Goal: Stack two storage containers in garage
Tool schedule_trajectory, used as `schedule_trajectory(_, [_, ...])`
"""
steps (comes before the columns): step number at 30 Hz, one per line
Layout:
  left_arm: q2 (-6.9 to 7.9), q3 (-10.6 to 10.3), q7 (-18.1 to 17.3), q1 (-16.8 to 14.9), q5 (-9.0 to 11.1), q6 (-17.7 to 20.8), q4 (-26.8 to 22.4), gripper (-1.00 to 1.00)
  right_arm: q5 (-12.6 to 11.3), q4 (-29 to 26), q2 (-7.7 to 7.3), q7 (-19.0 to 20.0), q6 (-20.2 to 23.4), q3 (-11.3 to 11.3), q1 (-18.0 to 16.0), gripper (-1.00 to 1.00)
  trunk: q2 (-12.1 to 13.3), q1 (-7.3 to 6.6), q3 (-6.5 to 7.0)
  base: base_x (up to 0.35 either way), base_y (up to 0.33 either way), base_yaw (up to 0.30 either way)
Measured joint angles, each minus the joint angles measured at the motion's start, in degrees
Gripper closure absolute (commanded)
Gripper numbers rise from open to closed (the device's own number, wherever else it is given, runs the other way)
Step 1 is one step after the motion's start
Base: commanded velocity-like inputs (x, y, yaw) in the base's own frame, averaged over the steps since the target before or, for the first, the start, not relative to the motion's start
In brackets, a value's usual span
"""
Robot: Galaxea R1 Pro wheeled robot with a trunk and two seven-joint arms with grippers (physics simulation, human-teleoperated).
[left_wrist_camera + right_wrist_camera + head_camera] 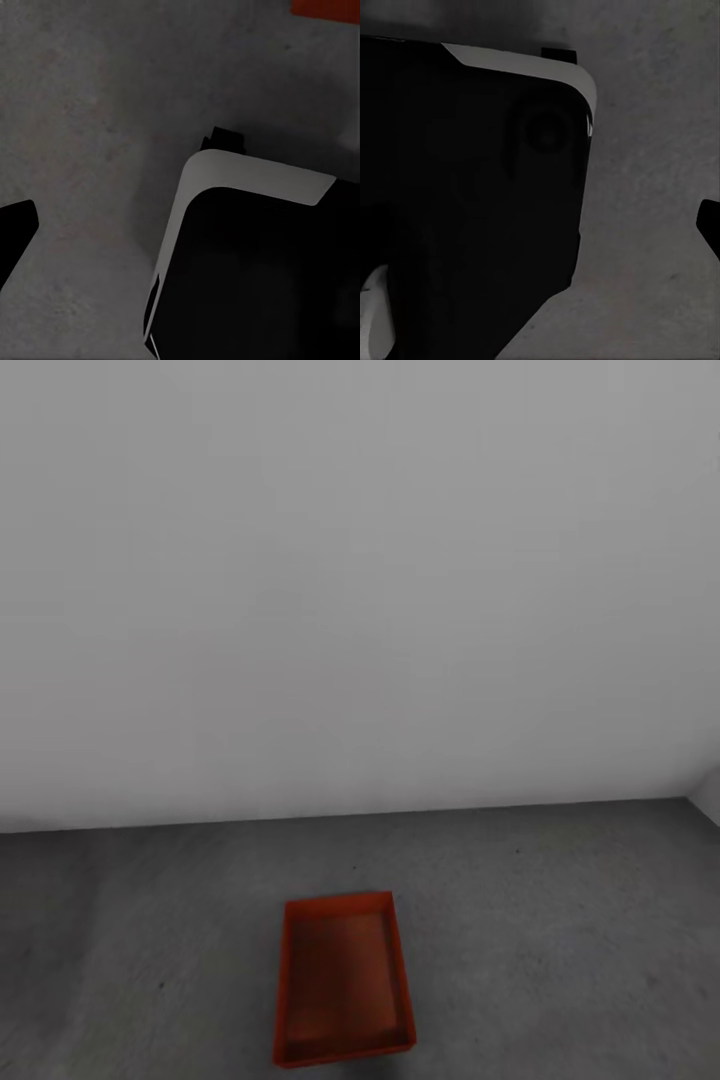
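Observation:
An orange-red storage container (343,985) sits open side up on the dark grey floor (560,920) of the garage, low in the head view and a short way from the wall. I cannot tell whether a second tub is nested in it. In the left wrist view an orange-red corner of a container (326,7) shows at the picture's edge. One dark fingertip (15,232) of the left gripper hangs over bare concrete, and one dark fingertip (711,223) of the right gripper does the same. Nothing shows between the fingers.
A plain white-grey wall (360,610) rises behind the tub, with a corner at the far right (705,800). My black and white base (255,255) bulks large in the left wrist view and the same base (472,187) in the right wrist view. Bare floor lies on both sides of the tub.

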Motion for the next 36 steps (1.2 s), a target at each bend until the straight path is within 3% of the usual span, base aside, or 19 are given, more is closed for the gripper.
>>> schedule_trajectory(14, [-0.21, 0.0, 0.0, 0.0, 0.0, 0.2, 0.1, -1.00, 0.0, -0.1, -0.18, -0.1, 0.0, 0.0, 0.0, -1.00, 0.0, 0.02, 1.02, -0.027, 0.000, 0.000])
schedule_trajectory(36, [-0.33, 0.0, 0.0, 0.0, 0.0, 0.7, 0.1, -1.00, 0.2, -0.1, -0.40, -0.6, 0.1, 0.0, 0.0, -1.00, 0.0, 0.04, 1.07, -0.325, 0.000, 0.000])
